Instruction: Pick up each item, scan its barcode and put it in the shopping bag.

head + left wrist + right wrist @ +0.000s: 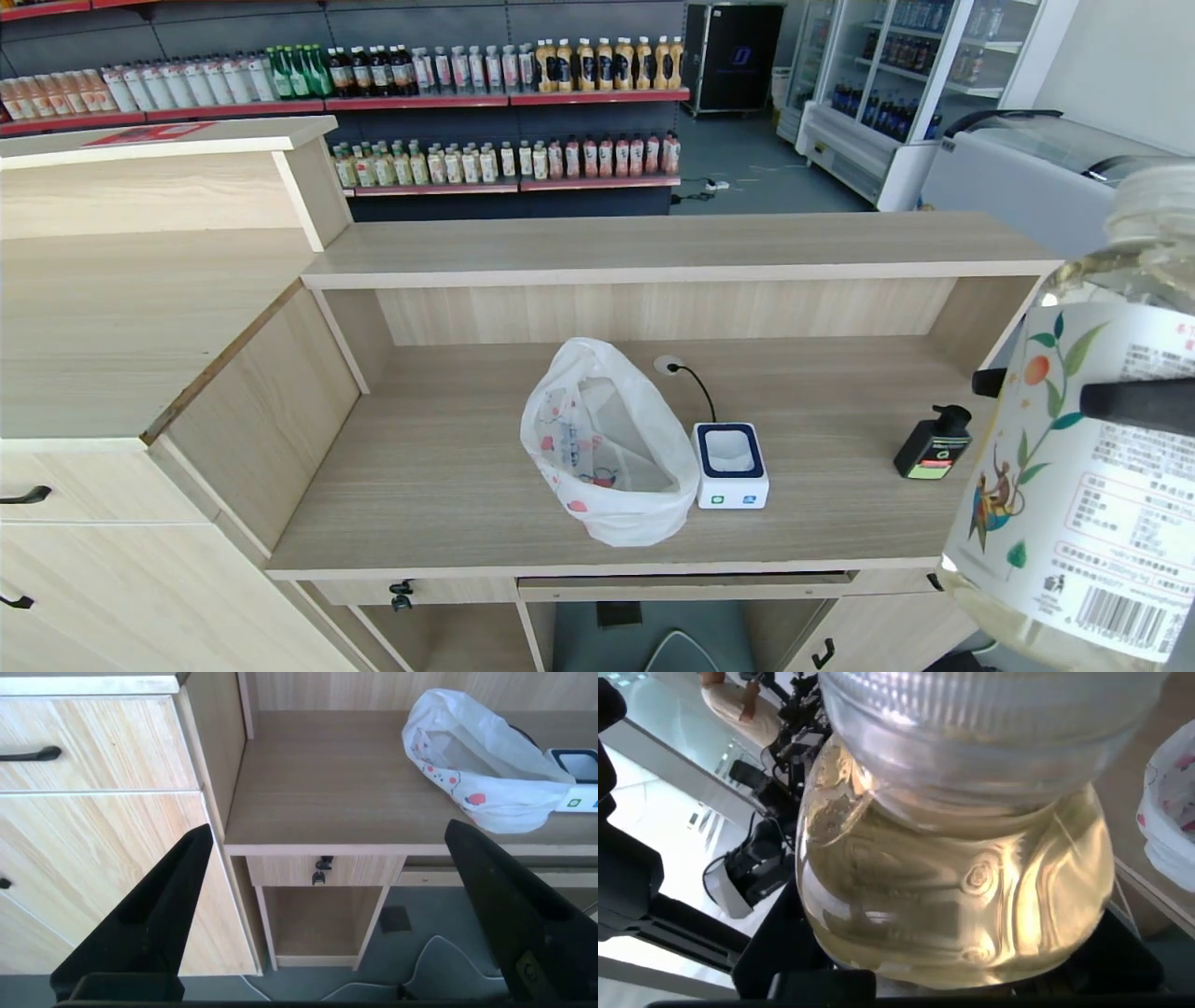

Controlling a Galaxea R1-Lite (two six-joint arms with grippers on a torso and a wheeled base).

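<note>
a checkout counter (840, 411) of pale wood, seen from above. the right gripper (1064, 392) is raised high on the right, close to the head camera. its jaws are clamped around a clear bottle (1074, 448) of pale yellow liquid, one black finger crossing the label. the barcode (1120, 616) sits low on that label, facing up toward me rather than down at the counter.

at mid-counter stands a small white scanner (731, 464) with a dark-rimmed window facing up. touching its left side is the white shopping bag (607, 448), mouth open. a black pump bottle (934, 444) stands to the right, well apart from the scanner.

the left gripper (327, 835) is held on the near left, higher than the counter top, jaws wide and holding nothing.

i judge this the scanning step. to do it well i would carry the bottle left and down, passing above the pump bottle, then roll the wrist so the barcode faces the window squarely and hovers just over it. the liquid looks heavy, so i would turn slowly and keep the grip firm.
</note>
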